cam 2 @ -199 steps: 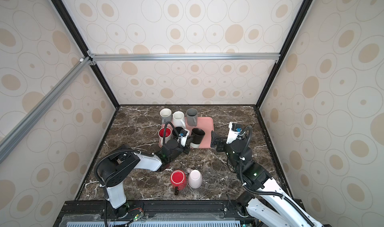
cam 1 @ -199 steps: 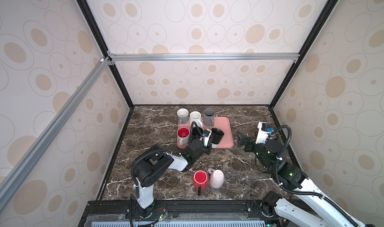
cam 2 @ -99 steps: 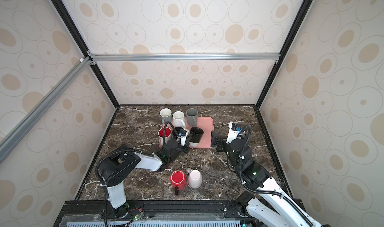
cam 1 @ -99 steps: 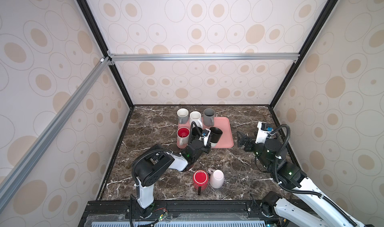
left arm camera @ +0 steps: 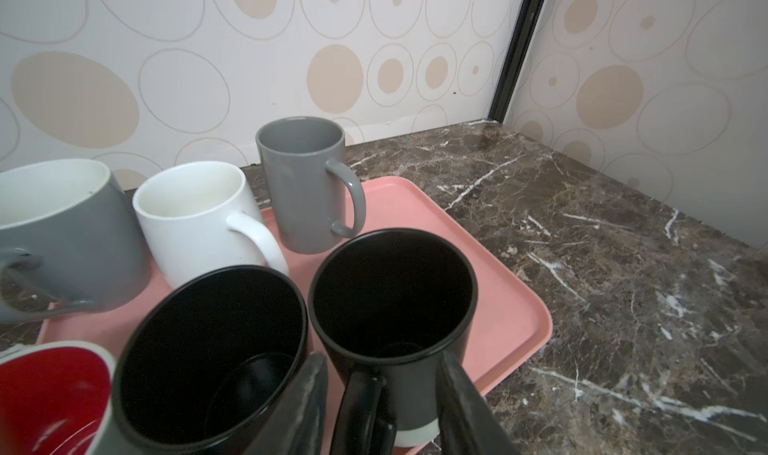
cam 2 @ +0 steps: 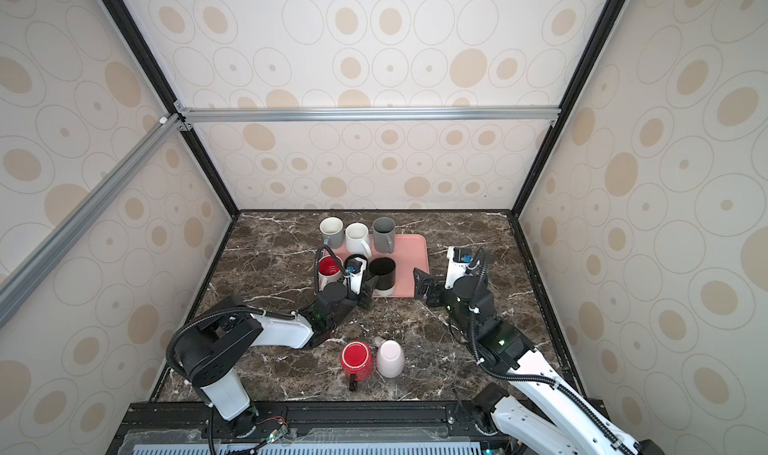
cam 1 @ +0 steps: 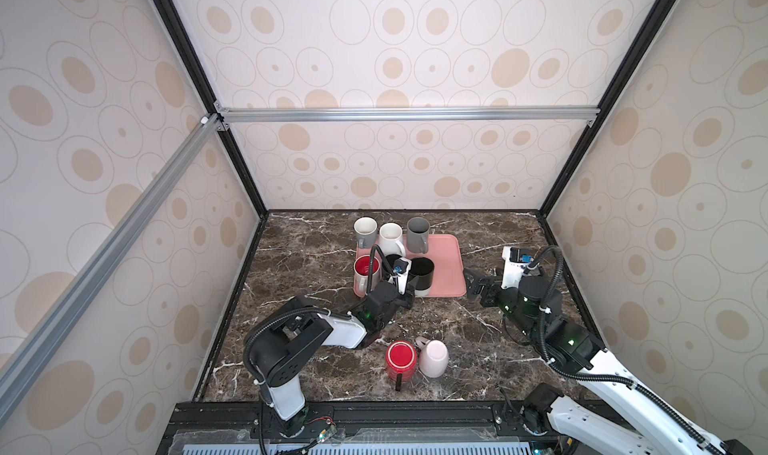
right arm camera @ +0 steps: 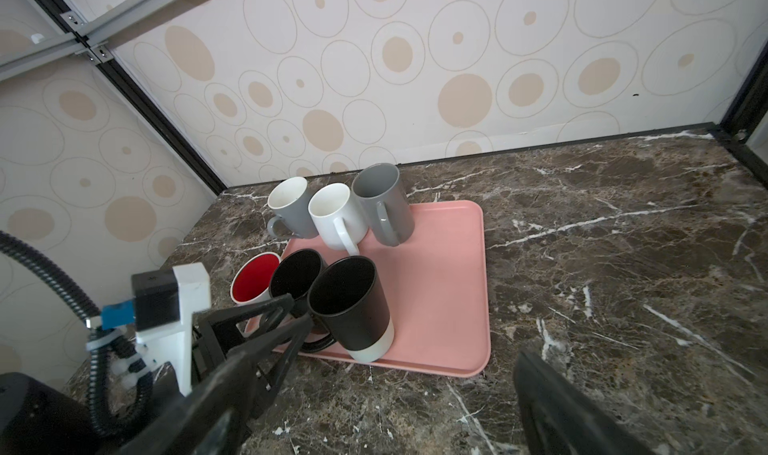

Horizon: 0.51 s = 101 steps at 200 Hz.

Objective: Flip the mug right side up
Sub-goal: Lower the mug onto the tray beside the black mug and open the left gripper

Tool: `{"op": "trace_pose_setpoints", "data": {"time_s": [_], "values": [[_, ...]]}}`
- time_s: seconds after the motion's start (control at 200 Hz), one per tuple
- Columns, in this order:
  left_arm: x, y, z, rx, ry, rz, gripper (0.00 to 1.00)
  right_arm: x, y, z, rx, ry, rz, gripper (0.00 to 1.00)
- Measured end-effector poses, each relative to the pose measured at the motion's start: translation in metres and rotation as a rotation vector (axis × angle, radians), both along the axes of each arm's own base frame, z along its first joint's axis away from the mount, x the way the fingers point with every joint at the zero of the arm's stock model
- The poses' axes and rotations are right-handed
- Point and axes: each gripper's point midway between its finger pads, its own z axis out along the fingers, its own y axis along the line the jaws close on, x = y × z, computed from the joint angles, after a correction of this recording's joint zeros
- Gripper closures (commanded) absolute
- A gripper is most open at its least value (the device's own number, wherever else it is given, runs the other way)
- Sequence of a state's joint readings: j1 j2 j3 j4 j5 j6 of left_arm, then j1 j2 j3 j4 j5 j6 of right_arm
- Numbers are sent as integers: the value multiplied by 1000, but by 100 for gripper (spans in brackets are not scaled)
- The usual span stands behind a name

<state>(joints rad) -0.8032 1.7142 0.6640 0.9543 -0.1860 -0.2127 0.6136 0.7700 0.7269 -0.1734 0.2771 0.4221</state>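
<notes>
A black mug [cam 1: 422, 275] [cam 2: 382, 276] [left arm camera: 395, 299] [right arm camera: 351, 303] with a white base stands upright, mouth up, at the near edge of the pink tray [cam 1: 449, 266] [left arm camera: 511, 324]. My left gripper [cam 1: 406, 293] [cam 2: 368, 293] [left arm camera: 382, 357] is open. Its fingers [left arm camera: 311, 390] stand on either side of the mug's handle, with a gap on both sides. My right gripper [cam 1: 473, 286] [cam 2: 422, 284] [right arm camera: 378, 365] hangs wide open and empty just right of the tray. At the front, a red mug [cam 1: 401, 359] [cam 2: 356, 359] and a pale pink mug [cam 1: 434, 358] [cam 2: 390, 359] sit bottom up.
Several upright mugs crowd the tray's left side: a grey-and-white one [cam 1: 365, 230], a white one [cam 1: 390, 236], a tall grey one [cam 1: 417, 234], a red-lined one [cam 1: 366, 270] and another black one [left arm camera: 216, 340]. Enclosure walls ring the marble table [cam 1: 498, 340].
My left gripper's jaws have parted from the black mug's handle, and the mug stays standing on the tray. The right arm has barely moved.
</notes>
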Motion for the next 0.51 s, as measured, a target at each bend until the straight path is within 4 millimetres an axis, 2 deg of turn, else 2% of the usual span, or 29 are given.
{"op": "trace_pose_setpoints", "data": {"time_s": [0.155,0.28,0.405,0.505], "values": [[-6,5,35,-93,-25,2,48,2,10,-26,-28,91,37,1],[-17,13,73,-187,-54,-8,43,2,21,-53,-71,189,80,0],[-30,26,114,-279,-101,-16,41,9,37,-84,-108,310,146,7],[-39,34,136,-331,-120,-22,40,16,51,-115,-118,410,201,14]]}}
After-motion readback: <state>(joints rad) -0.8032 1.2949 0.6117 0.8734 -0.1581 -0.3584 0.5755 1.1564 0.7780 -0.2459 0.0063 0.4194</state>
